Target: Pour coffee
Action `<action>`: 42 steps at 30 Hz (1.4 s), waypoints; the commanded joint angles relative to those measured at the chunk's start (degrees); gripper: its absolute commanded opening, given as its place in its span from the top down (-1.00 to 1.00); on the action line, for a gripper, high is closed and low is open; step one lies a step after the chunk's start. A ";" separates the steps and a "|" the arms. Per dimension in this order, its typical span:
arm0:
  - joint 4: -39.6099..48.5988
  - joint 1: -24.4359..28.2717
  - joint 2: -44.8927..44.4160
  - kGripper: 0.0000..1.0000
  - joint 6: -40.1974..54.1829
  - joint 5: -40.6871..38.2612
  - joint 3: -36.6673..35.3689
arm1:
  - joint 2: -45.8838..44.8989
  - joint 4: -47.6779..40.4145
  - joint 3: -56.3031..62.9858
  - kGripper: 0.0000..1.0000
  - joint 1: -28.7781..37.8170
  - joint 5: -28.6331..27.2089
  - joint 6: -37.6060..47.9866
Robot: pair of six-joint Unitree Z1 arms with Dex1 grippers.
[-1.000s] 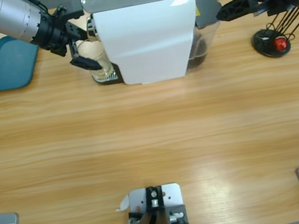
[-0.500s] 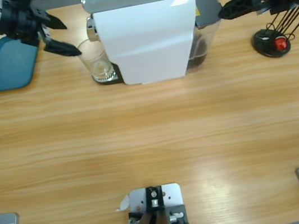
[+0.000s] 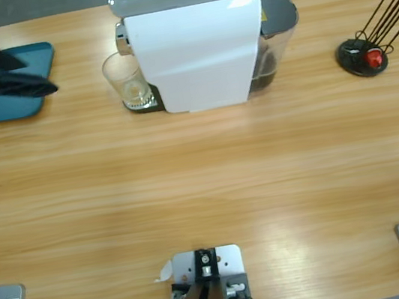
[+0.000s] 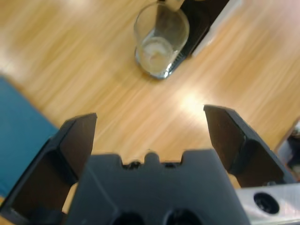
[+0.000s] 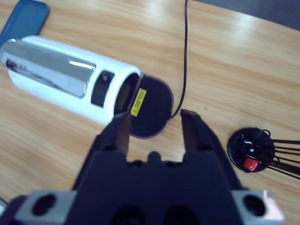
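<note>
A clear glass (image 3: 126,81) stands on the drip plate under the spout of the white coffee machine (image 3: 195,51). In the left wrist view the glass (image 4: 161,40) has a pale bottom; the coffee is out of view. My left gripper (image 3: 36,75) hovers over the teal tray, well left of the glass, jaws spread wide and empty (image 4: 150,117). My right gripper (image 5: 156,117) is outside the high view. It looks down on the machine (image 5: 61,77) from above its dark tank lid (image 5: 147,105), open and holding nothing.
The teal tray (image 3: 7,108) lies at the table's far left. A black capsule stand (image 3: 362,58) with a red capsule and thin rods sits at the right. The smoky tank (image 3: 278,19) adjoins the machine's right side. A black cable (image 5: 186,56) runs behind it.
My left gripper has drawn back leftward from the glass to above the tray, leaving the glass in place. The right arm has withdrawn out of the high view.
</note>
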 commanded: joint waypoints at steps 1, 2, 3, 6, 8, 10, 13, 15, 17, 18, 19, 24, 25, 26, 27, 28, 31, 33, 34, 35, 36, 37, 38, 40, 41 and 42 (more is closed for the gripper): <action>1.89 3.74 -11.73 -1.00 -5.34 0.93 8.60 | 11.86 9.83 -12.19 1.00 -0.92 6.09 0.41; 2.43 3.74 -12.45 -1.00 -5.53 0.88 9.04 | 13.28 11.33 -14.12 1.00 -0.94 7.23 0.41; 3.01 3.74 -13.06 -0.99 -6.13 0.88 9.27 | 14.34 12.21 -15.70 1.00 -0.91 7.83 0.41; 3.96 3.74 -15.33 -0.99 -8.29 0.88 9.67 | 16.69 14.49 -20.24 1.00 -0.84 9.97 0.42; 4.84 3.74 -16.10 -0.99 -8.80 0.97 9.55 | 18.19 16.95 -23.24 1.00 -0.84 11.75 -0.12; 5.83 3.70 -16.35 -0.99 -9.28 0.97 9.34 | 19.68 19.29 -25.21 1.00 -0.84 13.13 -1.12; 7.25 3.56 -16.31 -0.99 -9.35 1.02 8.85 | 21.39 20.36 -25.23 1.00 -0.75 14.21 -2.74; 7.74 3.56 -16.38 -0.99 -9.38 1.14 8.51 | 22.53 20.38 -25.46 1.00 -0.61 14.87 -3.14; 7.90 3.56 -16.17 -0.99 -9.38 1.23 8.35 | 23.64 20.24 -26.44 1.00 -0.26 14.94 -3.29; 7.90 3.54 -15.89 -0.99 -9.38 1.23 8.18 | 24.20 20.13 -27.15 1.00 -0.18 14.86 -3.29; 7.95 3.56 -15.70 -0.99 -9.38 1.23 7.86 | 24.66 20.12 -27.90 1.00 -0.13 14.72 -3.29; 7.87 3.56 -14.54 -0.99 -9.30 1.28 5.12 | 25.29 20.20 -30.38 1.00 -0.13 13.47 -3.37; 7.87 3.56 -14.26 -0.99 -9.30 1.37 4.84 | 25.34 20.27 -30.35 1.00 -0.13 13.19 -3.37; 7.87 3.56 -13.92 -0.99 -9.30 1.69 4.70 | 25.34 20.38 -30.29 1.00 -0.13 12.94 -3.37; 7.87 3.49 -13.64 -0.99 -9.30 2.20 4.75 | 25.27 20.54 -30.29 1.00 -0.10 12.64 -3.37; 7.94 3.32 -13.47 -0.99 -9.23 2.99 4.96 | 25.11 20.71 -30.29 1.00 -0.01 12.17 -3.37; 8.24 2.95 -14.19 -0.99 -8.59 6.05 6.30 | 24.62 21.61 -30.57 1.00 0.54 10.46 -3.50; 8.55 2.95 -14.70 -0.99 -8.19 8.30 7.05 | 24.02 22.24 -30.57 1.00 1.26 8.42 -3.51; 8.57 2.95 -14.71 -1.00 -8.05 8.47 7.28 | 23.73 22.49 -30.49 1.00 1.59 7.58 -3.58; 8.57 2.82 -14.71 -1.00 -7.99 8.44 7.37 | 23.46 22.59 -30.47 1.00 1.82 7.10 -3.71; 8.57 2.61 -14.80 -1.00 -7.96 8.44 7.40 | 23.09 22.66 -30.49 1.00 1.96 6.61 -3.72; 8.57 2.59 -14.94 -1.00 -7.89 8.53 7.40 | 22.78 22.75 -30.73 1.00 2.10 6.17 -3.72; 8.55 2.59 -14.91 -1.00 -7.89 8.61 7.37 | 22.78 23.07 -31.15 1.00 2.22 5.96 -3.79; 8.55 2.59 -14.29 -1.00 -7.80 8.58 7.39 | 22.88 23.68 -31.68 1.00 2.49 5.72 -4.04; 8.53 2.56 -14.08 -1.00 -7.80 8.53 7.49 | 22.88 23.88 -31.79 1.00 2.70 5.43 -4.11; 8.48 2.47 -13.80 -1.00 -7.80 8.53 7.65 | 22.88 24.02 -31.98 1.00 2.87 5.31 -4.18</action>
